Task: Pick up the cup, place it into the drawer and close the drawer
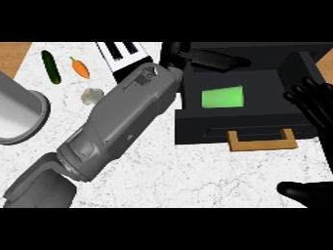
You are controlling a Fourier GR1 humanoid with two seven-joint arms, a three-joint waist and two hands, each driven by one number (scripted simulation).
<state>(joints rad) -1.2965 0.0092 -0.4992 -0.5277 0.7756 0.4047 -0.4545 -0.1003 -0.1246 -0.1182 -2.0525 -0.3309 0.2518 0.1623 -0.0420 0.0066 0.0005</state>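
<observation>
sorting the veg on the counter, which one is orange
The carrot, lying between the long dark green cucumber to its left and the pale whitish garlic below it; it alone is orange with a green top.

The cup (pixel 222 96) lies in the drawer (pixel 197 131), right of the carrot (pixel 80 68).

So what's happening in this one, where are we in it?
The robot's left hand reaches across the white marble counter to the far rim of the open black drawer with its tan handle. A bright green cup lies inside the drawer, apart from the hand. The right hand shows open at the right edge, beside the drawer. A carrot, a cucumber, a garlic bulb and a grey cylinder sit untouched at left. The drawer is not yet closed.
</observation>
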